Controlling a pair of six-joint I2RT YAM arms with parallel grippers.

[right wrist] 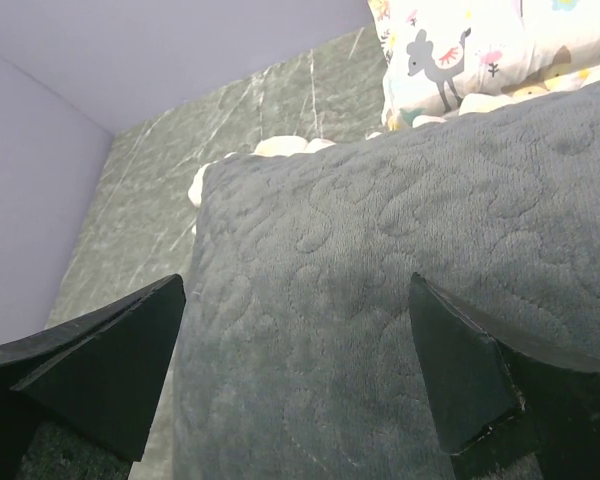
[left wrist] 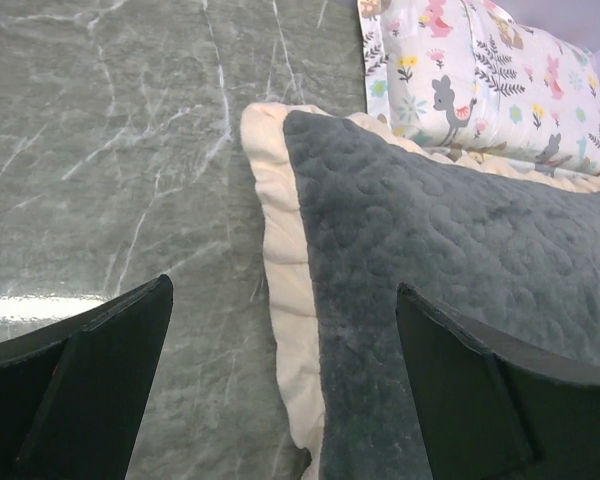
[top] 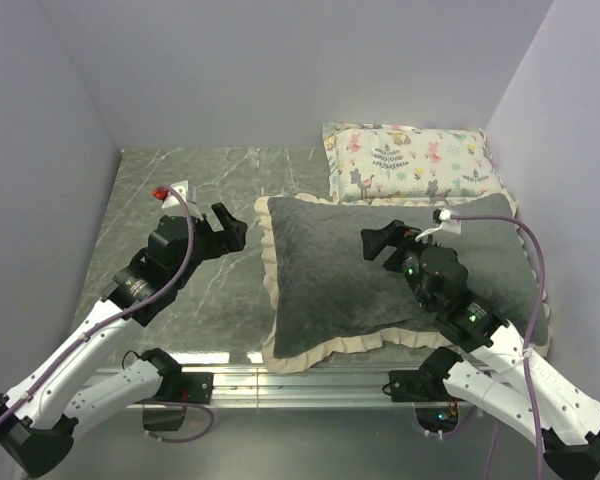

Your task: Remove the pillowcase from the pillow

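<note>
Near edge of the marble-pattern table [top: 180, 290]: both arms reach forward. Left gripper [top: 234, 230] hangs over bare tabletop just beside the cover's left frill, jaws spread wide, holding nothing. Right gripper [top: 376, 248] hangs above the middle of the dark grey pillowcase [top: 320, 290], jaws likewise wide apart, empty. The pillowcase lies flat and plump on the table's right half, its cream frill [top: 271, 270] showing along its left and near sides; whatever fills it is hidden. Far right corner: pastel animal-print pillow [top: 415, 160], touching the pillowcase's far edge.
</note>
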